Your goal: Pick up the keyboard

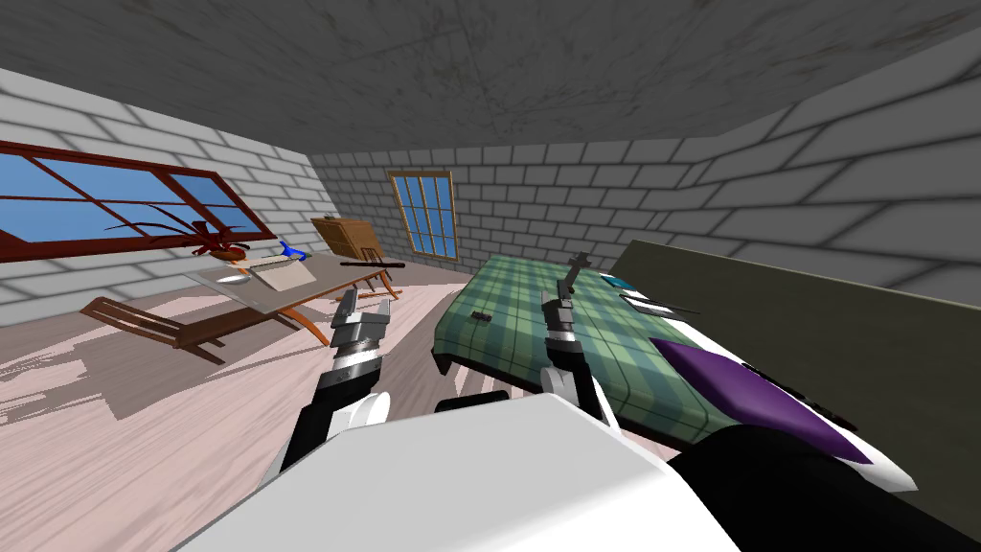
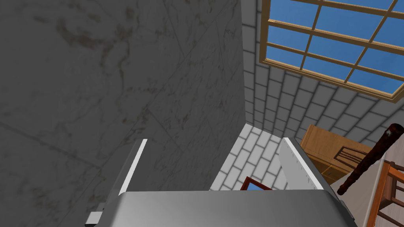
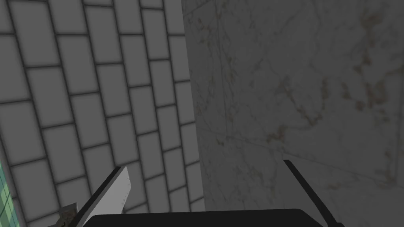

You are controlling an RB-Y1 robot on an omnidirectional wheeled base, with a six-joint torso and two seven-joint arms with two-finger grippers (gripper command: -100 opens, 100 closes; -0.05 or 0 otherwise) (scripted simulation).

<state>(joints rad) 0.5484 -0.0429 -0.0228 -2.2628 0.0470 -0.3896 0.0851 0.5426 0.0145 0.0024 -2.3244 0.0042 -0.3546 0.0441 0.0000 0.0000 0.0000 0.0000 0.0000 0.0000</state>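
Keyboard (image 1: pixel 654 308) on bed (image 1: pixel 522 331) beyond right gripper (image 1: pixel 577 263), apart; left gripper (image 1: pixel 361 305) likewise spread, empty.

On the plaid bed cover (image 1: pixel 517 307), 2 or 3 flat dark pieces (image 1: pixel 653 307) lie by the purple pillow (image 1: pixel 728 383), too small to name. So are a teal scrap (image 1: pixel 619 282) beside them and a little dark thing (image 1: pixel 480 317) near the cover's other side. The right forearm (image 1: pixel 563 350) hides a strip of the cover. The red-framed window (image 1: pixel 115 196) is cut by the picture's edge. In the left wrist view, so are a dark rod (image 2: pixel 369 165) and a wooden chair (image 2: pixel 388 193).
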